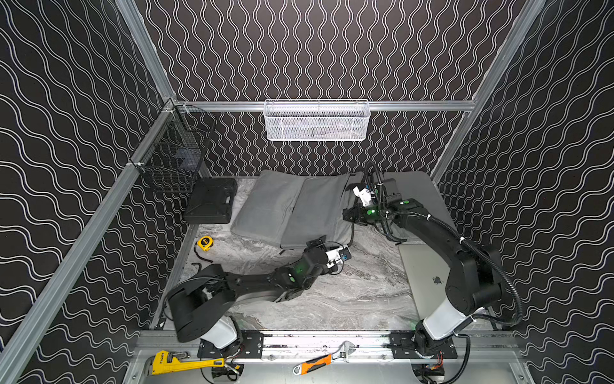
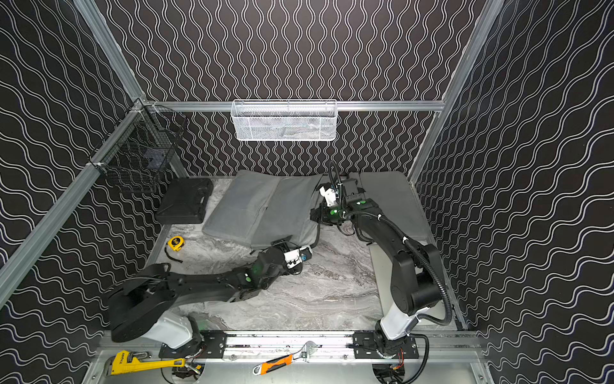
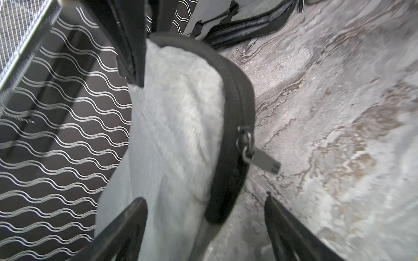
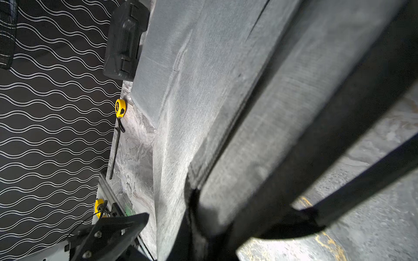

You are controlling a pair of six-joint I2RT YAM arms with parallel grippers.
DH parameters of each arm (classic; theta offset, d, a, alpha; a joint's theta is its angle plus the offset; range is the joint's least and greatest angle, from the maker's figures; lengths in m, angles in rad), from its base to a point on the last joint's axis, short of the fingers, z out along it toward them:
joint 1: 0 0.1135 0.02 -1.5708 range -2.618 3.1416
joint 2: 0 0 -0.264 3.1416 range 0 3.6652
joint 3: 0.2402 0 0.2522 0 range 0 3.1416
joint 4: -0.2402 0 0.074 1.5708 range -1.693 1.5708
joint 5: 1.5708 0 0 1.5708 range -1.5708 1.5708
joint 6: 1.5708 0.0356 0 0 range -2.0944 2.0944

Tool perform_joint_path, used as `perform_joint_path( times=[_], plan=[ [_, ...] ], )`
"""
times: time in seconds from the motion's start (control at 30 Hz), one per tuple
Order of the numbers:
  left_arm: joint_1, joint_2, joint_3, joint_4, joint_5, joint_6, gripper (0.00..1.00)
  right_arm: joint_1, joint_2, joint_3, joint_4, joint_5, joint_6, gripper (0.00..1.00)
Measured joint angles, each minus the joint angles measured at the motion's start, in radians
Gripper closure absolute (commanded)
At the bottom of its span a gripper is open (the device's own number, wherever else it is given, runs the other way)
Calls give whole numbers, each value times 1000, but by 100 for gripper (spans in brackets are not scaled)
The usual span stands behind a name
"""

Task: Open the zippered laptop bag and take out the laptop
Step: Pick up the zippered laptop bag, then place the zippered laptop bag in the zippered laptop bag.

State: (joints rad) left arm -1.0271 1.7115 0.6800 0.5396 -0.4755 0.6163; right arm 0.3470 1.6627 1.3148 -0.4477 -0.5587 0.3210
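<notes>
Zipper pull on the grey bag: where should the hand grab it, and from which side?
Pinch the flat metal tab, coming from the marble table side: it sticks out clear of the black zipper edge, flat faces exposed, so probably easiest there.

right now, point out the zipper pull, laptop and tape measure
zipper pull (image 3: 264, 161), left wrist view, flat tab
laptop (image 1: 420, 276), a top view, bare lid
tape measure (image 1: 205, 243), a top view, yellow case

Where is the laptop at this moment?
In a top view, the laptop lies flat on the table at the robot's right, outside the grey bag, partly hidden under the right arm.
</notes>
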Motion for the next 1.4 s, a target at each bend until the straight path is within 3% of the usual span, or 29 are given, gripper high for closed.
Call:
perform_joint_path(
  times=[0.07,0.13,0.2,0.33,0.83,1.23,1.4],
  plan=[
    [0,15,14,9,-12,34,37,0,-19,-6,-5,-3,-2,100],
    [0,-5,33,2,-13,48,62,0,-50,-16,-4,-12,-4,100],
    [-1,-55,36,-15,-2,69,80,0,-78,-21,5,-26,-5,100],
    [-1,-143,22,-27,17,85,99,3,-129,-21,28,-51,-8,100],
    [-1,-396,58,-197,-8,142,100,66,-184,42,123,-120,13,100],
    [2,-648,63,-434,-236,204,100,228,94,355,248,-253,72,100],
    [2,-663,53,-550,-296,199,100,240,204,348,380,-358,109,100]
  ],
)
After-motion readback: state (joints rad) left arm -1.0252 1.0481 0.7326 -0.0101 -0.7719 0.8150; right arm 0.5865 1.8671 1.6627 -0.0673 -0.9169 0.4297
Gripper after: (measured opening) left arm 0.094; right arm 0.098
